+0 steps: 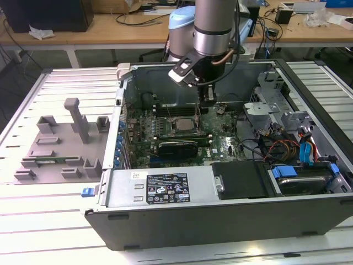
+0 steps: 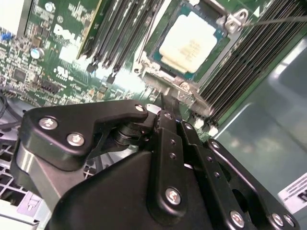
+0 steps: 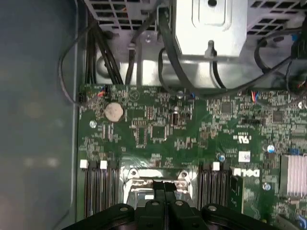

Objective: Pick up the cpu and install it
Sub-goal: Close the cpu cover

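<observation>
Case wall: nearest you in the exterior view, the dark front wall of the open computer case [image 1: 220,223] runs across the bottom of the frame.
Labelled box: just behind that wall you see a grey metal box [image 1: 165,187] at lower centre, with a black block [image 1: 240,179] touching its right side.
Fixture: at the left of the frame a grey moulded fixture [image 1: 60,146] lies on the slatted table [image 1: 33,221], beside the case.
Motherboard: the green motherboard [image 1: 220,143] lies flat on the case floor at the centre of the frame.
Cpu: the cpu [image 2: 189,43] is at upper centre of the second wrist view, silver top up, lying flat inside the metal-framed socket [image 2: 230,21].
Memory slots: black memory slots [image 2: 244,62] run along both sides of the socket.
Gripper: your gripper [image 3: 165,186] has its fingers pressed together with nothing between them. It hangs at the socket's edge, just beside the cpu and off it. You cannot tell whether the tips touch the frame.
Arm: the silver arm [image 1: 215,27] comes down from top centre into the case.
Bench: farthest off, a wooden workbench [image 1: 110,30] crosses the top of the frame.
</observation>
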Tool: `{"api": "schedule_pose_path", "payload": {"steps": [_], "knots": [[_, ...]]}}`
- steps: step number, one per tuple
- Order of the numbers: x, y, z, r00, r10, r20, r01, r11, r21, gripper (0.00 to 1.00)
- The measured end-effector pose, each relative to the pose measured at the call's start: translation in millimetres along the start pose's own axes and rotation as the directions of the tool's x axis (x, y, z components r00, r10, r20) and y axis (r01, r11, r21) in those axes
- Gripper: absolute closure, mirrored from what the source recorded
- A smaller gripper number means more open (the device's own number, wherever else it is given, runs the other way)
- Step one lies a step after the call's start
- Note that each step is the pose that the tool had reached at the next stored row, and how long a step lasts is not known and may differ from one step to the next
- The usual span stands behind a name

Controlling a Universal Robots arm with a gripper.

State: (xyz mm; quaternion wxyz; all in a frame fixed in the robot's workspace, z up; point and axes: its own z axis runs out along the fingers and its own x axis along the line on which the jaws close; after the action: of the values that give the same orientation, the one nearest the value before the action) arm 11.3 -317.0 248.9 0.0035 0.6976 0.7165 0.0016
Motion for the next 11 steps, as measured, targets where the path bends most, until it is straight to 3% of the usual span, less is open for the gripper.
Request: {"api": "schedule_pose_path", "payload": {"steps": [3,11], "knots": [[0.2,-6.6,0.0,1.0000,0.000,-0.0001,0.000,1.0000,-0.0003,0.89],[0.2,-6.8,1.6,1.0000,0.000,-0.0001,0.000,1.0000,0.0009,0.89]]}}
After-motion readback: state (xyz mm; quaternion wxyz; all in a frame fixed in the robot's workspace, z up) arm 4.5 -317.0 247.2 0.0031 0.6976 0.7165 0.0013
